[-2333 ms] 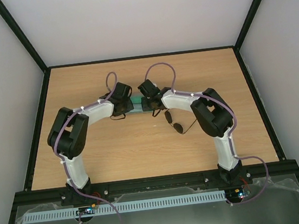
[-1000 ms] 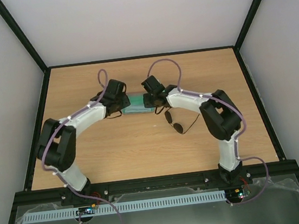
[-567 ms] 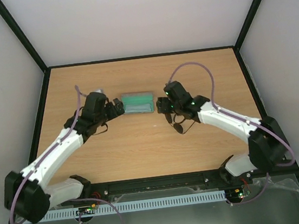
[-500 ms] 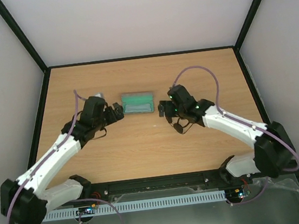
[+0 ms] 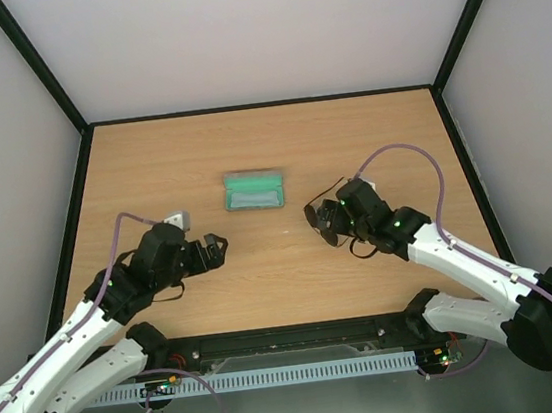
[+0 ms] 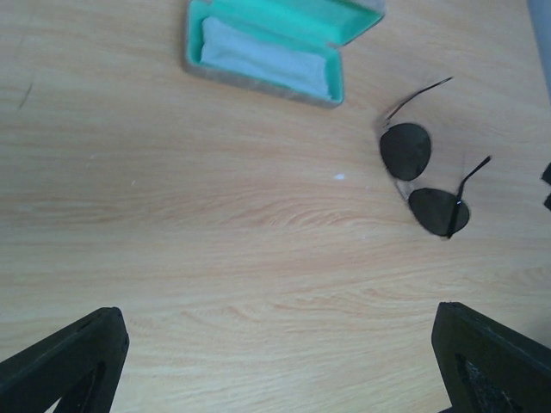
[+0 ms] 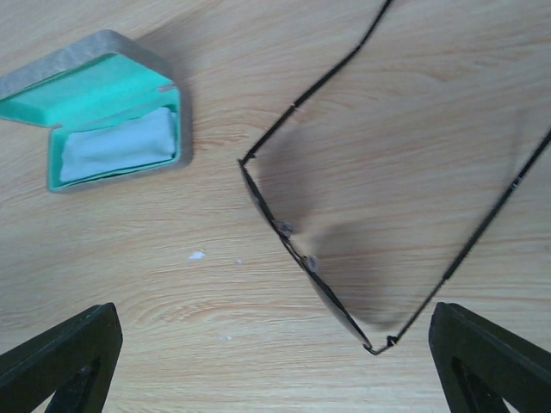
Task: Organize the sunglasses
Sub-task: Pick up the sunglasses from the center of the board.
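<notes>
The sunglasses [image 7: 312,268] lie unfolded on the wooden table, thin dark wire frame, both temple arms spread. In the left wrist view the sunglasses [image 6: 426,185] show two round dark lenses, right of the case. From above, a dark lens and a temple arm of the sunglasses [image 5: 335,186] poke out beside my right gripper [image 5: 322,223], which hovers open just over them. My right gripper [image 7: 275,379] holds nothing. My left gripper [image 5: 216,246] is open and empty, near-left of the case. Only table shows between the spread fingers of my left gripper [image 6: 275,379].
The grey case [image 5: 254,190] lies open mid-table, green lining up. A light blue cloth [image 6: 258,58] rests inside the case [image 6: 337,82]. The right wrist view shows the same case [image 7: 86,64] and cloth [image 7: 116,146] at upper left. Black frame rails border the table.
Both arms have pulled back from the case toward the near edge, and both grippers have opened. The case and the sunglasses have stayed in place.
</notes>
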`<state>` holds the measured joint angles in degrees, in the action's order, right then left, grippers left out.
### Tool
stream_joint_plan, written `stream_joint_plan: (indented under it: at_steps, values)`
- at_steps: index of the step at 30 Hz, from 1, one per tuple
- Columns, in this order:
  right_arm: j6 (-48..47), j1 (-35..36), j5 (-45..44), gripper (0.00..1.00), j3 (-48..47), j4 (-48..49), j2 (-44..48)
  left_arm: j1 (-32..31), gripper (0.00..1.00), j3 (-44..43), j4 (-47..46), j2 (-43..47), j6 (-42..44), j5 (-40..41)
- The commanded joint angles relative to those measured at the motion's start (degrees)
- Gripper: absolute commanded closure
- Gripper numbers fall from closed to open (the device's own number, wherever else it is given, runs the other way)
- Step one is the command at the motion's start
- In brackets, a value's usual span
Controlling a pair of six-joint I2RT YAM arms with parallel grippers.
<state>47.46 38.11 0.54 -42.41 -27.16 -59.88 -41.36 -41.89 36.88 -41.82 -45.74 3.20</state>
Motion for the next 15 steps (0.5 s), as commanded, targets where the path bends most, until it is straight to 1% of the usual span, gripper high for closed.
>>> stream_joint_plan:
  at_steps: [1, 4, 6, 8, 10, 12, 15]
  values:
    - [5.89, -0.32, -4.54, 0.01, 2.28, -1.90, 1.48, -0.30, 0.00, 3.63, 4.27, 3.31, -1.90, -1.46]
    - [6.29, -1.91, -5.50, 0.02, 1.69, -1.27, 0.61, -0.30, 0.01, 5.01, 4.03, 5.60, -1.93, -1.41]
    - [5.65, -5.18, -2.40, 0.02, 0.82, -0.36, -1.12, -0.21, 0.01, 4.79, 4.12, 4.91, -1.86, -0.76]
    - [4.40, -9.28, 1.48, 0.01, -0.90, -0.22, -3.45, -0.21, 0.00, 3.80, 3.48, 2.92, -1.89, -0.89]
    - [2.83, -12.69, 3.39, 0.01, -4.11, -1.60, -5.68, -0.12, 0.00, 1.20, 3.12, 0.10, -1.79, -1.29]
    - [1.69, -14.57, 3.78, 0.01, -7.17, -3.29, -8.16, 0.01, 0.01, -1.45, 2.89, -3.14, -1.29, -1.71]
    - [0.36, -15.51, 3.88, 0.01, -11.43, -6.42, -12.89, 0.47, 0.00, -4.59, 2.06, -8.10, -0.68, -2.78]
